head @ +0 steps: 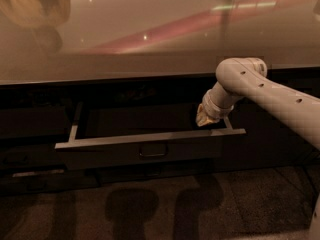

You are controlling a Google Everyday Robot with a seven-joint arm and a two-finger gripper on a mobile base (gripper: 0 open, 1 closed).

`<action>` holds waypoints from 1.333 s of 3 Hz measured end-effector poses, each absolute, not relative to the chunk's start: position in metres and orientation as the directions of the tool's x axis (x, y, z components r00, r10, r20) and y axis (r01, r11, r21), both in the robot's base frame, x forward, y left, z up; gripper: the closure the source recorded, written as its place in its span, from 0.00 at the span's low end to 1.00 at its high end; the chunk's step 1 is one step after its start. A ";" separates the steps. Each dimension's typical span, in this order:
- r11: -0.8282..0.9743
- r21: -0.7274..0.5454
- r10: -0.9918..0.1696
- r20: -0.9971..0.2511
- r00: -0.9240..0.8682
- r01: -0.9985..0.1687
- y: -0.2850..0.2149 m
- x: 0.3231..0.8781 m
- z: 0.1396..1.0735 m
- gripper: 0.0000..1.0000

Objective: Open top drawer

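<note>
The top drawer (115, 154) is pulled partly out from under the counter. Its dark front carries a small central bar handle (153, 150), and its pale metal top edge (150, 138) runs across the view. The deep grey inside (140, 119) shows behind that edge. My white arm reaches in from the right. My gripper (204, 120) hangs down inside the drawer at its right end, just behind the front's top edge.
A wide glossy counter top (150, 34) overhangs the drawer. Narrower, lower drawer fronts (75, 176) sit beneath it. A dark cabinet face (270, 139) stands to the right. The speckled floor (165, 209) carries shadows in front.
</note>
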State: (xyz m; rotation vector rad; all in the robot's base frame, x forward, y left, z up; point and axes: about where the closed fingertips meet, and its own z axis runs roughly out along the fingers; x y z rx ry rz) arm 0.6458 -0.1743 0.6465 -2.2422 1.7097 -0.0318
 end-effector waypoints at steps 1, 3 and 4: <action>-0.212 -0.254 -0.951 -0.169 0.260 -0.944 -0.178 0.641 0.645 0.58; -0.192 -0.237 -0.962 -0.145 0.231 -0.952 -0.181 0.626 0.639 0.11; -0.184 -0.234 -0.967 -0.133 0.219 -0.955 -0.183 0.614 0.637 0.00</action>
